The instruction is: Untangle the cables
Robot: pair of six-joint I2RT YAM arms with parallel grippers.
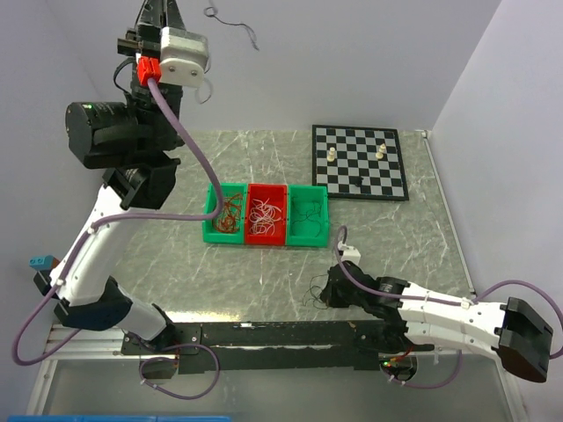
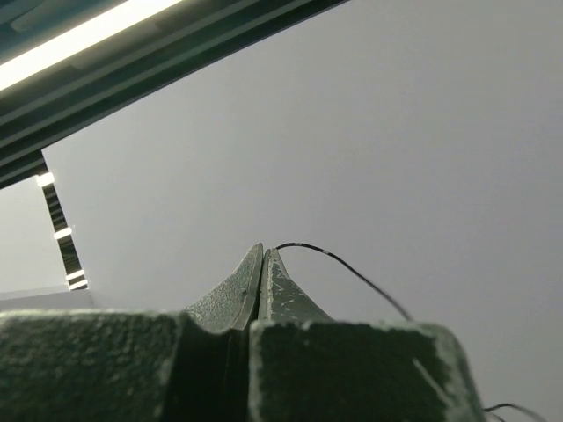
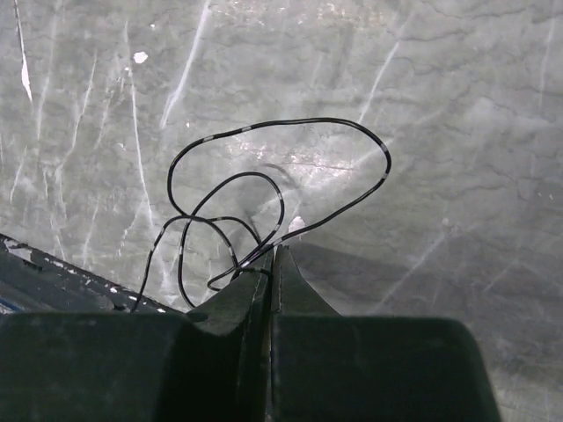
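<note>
- The left arm point(image 1: 88, 237) rears up at the far left with its wrist lifted high. The left gripper point(image 2: 264, 255) has its jaws pressed together, pinching a thin black cable point(image 2: 352, 268).
- The right arm point(image 1: 440, 316) stretches low along the near right, reaching leftward. The right gripper point(image 3: 273, 252) is angled downward, its jaws closed on a looped black cable point(image 3: 281, 123).

marble-look table point(image 3: 466, 97) — smooth, faintly glossy, sleek black cable point(image 3: 334, 120), scuffed matt jaws, shiny plastic bins point(image 1: 266, 240)

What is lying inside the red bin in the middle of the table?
A tangled bunch of white curly wires lies inside the red bin. The bunch covers much of the bin floor, so it cannot be seen whether anything else lies under it.
</note>
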